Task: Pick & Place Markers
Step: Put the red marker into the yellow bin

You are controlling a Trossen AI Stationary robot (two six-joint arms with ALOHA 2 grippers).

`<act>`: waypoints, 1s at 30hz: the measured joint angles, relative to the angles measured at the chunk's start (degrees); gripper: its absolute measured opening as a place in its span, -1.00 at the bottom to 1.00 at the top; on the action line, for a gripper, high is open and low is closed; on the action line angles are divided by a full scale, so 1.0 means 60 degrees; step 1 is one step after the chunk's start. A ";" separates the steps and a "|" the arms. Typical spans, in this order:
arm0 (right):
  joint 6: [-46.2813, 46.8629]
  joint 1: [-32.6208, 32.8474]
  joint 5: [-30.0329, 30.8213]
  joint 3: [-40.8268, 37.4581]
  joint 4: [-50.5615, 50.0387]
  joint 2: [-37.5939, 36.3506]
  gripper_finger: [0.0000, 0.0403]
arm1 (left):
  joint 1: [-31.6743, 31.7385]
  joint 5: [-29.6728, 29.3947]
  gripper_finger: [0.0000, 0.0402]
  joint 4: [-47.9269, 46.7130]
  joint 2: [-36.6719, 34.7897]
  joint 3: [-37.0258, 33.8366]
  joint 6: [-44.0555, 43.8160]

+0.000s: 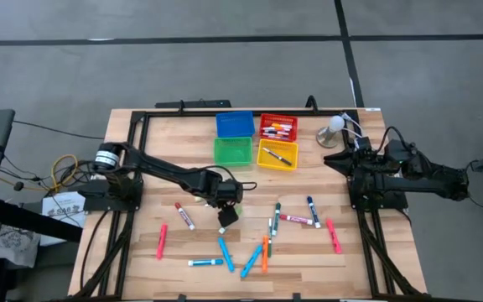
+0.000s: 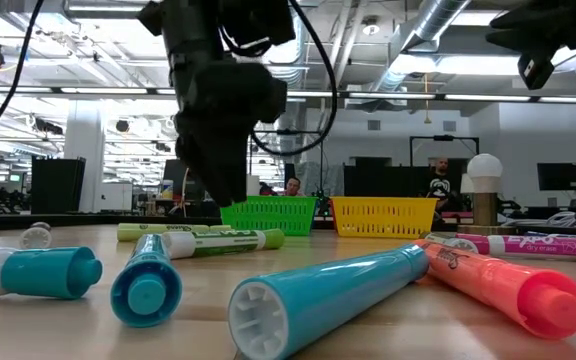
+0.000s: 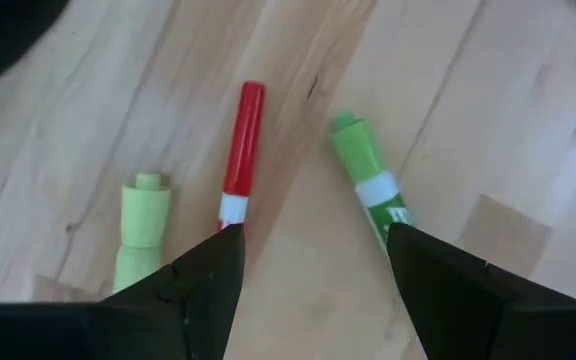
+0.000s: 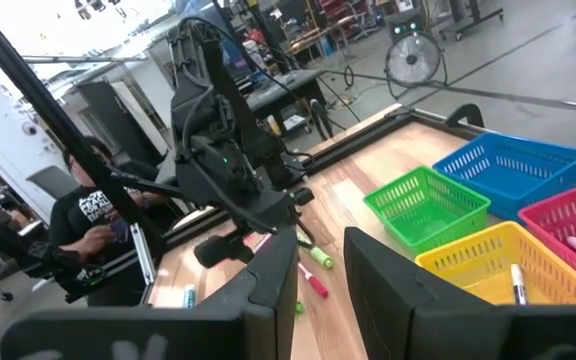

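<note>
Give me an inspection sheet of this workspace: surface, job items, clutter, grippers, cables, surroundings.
Surface: wooden table with a black frame round it.
Job's things: markers lie loose over the near half; some sit in the red bin, one in the yellow bin. The green bin and blue bin look empty.
Clutter: a white-globed lamp-like object beside the bins.
Grippers: left gripper open, pointing down over a red marker and a green marker, holding nothing. Right gripper parked at the table's right edge, jaws nearly closed, empty.
Cables: a coiled bundle off the left edge.
Surroundings: open lab with people seated behind.
</note>
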 joint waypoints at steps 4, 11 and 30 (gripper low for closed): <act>0.0001 0.0000 -0.0010 0.0000 -0.0005 0.0001 -0.63 | 0.0052 -0.0099 0.22 -0.0097 0.0287 0.0001 0.0047; 0.0005 0.0000 -0.0010 0.0000 -0.0001 -0.0002 -0.63 | 0.0123 -0.0105 0.22 -0.0130 0.0784 -0.0003 0.0215; 0.0005 0.0000 -0.0006 0.0000 -0.0012 -0.0002 -0.63 | 0.0144 -0.0114 0.22 0.0063 0.1008 0.0002 0.0549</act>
